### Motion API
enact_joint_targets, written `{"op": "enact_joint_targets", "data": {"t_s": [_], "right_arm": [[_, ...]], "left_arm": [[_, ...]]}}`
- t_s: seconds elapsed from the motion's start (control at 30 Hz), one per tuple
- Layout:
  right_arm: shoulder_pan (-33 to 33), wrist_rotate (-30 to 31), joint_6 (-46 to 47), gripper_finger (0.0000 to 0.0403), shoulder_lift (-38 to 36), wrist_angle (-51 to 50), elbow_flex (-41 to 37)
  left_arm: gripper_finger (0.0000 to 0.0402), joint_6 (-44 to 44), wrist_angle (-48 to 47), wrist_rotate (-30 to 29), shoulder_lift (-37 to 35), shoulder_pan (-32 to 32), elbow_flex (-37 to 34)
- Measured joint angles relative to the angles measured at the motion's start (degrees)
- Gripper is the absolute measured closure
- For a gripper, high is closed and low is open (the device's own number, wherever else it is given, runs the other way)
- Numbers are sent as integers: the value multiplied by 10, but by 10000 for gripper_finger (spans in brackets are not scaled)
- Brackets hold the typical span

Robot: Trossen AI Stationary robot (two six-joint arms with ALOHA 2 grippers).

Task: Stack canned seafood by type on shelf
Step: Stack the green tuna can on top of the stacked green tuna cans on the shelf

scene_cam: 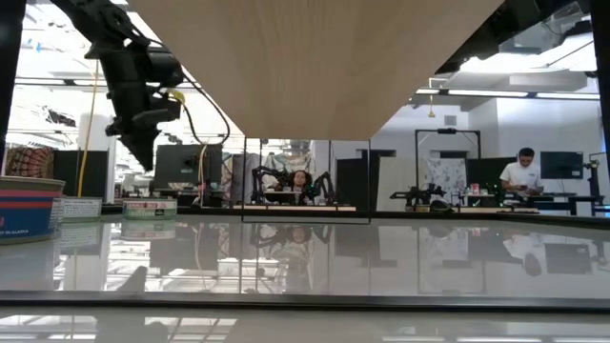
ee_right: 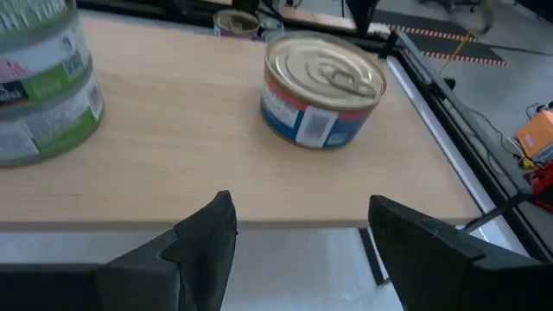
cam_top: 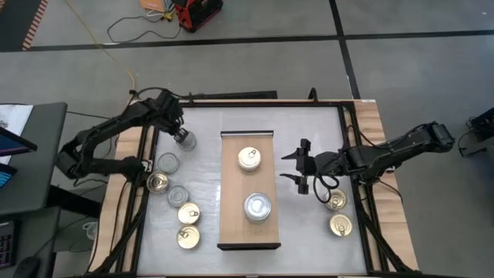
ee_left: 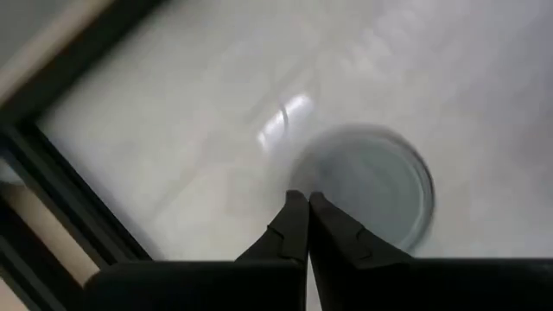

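Sorting is partly done: the shelf (cam_top: 231, 166) lies in the middle of the bench (cam_top: 309, 131), carrying one gold-lidded tin (cam_top: 248, 158) toward its far end and a stack of silver-lidded tins (cam_top: 258, 207) nearer the front. Six more tins wait on the bench to the shelf's left, and two gold-lidded ones (cam_top: 338, 213) to its right. The left gripper (cam_top: 180, 133) hovers over a silver-lidded tin (ee_left: 373, 186) at the far left, its fingers (ee_left: 294, 229) clenched together on nothing. The right gripper (cam_top: 302, 166) waits just beside the shelf's right edge, fingers spread and empty. Judging by this, the next pick is being lined up; the left fingers would need to part before closing on that tin.
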Motion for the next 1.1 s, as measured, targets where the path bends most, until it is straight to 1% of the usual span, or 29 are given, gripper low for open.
{"op": "enact_joint_targets", "data": {"t_s": [0.1,0.17,0.27,0.4,0.47,0.53,0.6,0.7,0.87,1.1], "right_arm": [[0,0,-5,113,0,15,0],[0,0,-5,113,0,20,0],[2,0,-5,113,0,20,0],[10,0,-5,113,0,20,0],[13,0,-5,113,0,20,0],[14,0,-5,113,0,20,0],[17,0,-5,113,0,20,0],[21,0,-5,113,0,20,0],[20,0,-2,113,0,20,0],[20,0,-1,113,0,20,0]], "left_arm": [[401,-32,-15,5,25,-7,-9],[401,-62,-2,13,44,-6,-14],[389,-84,1,2,68,-6,-16],[339,-106,3,-37,73,-6,-16],[309,-117,5,-33,70,-6,-16],[286,-120,4,-15,70,-6,-16],[277,-123,3,-11,72,-6,-16],[284,-125,13,-16,75,-5,-22],[313,-123,32,-38,74,0,-50],[352,-126,71,9,71,14,-77]]}}
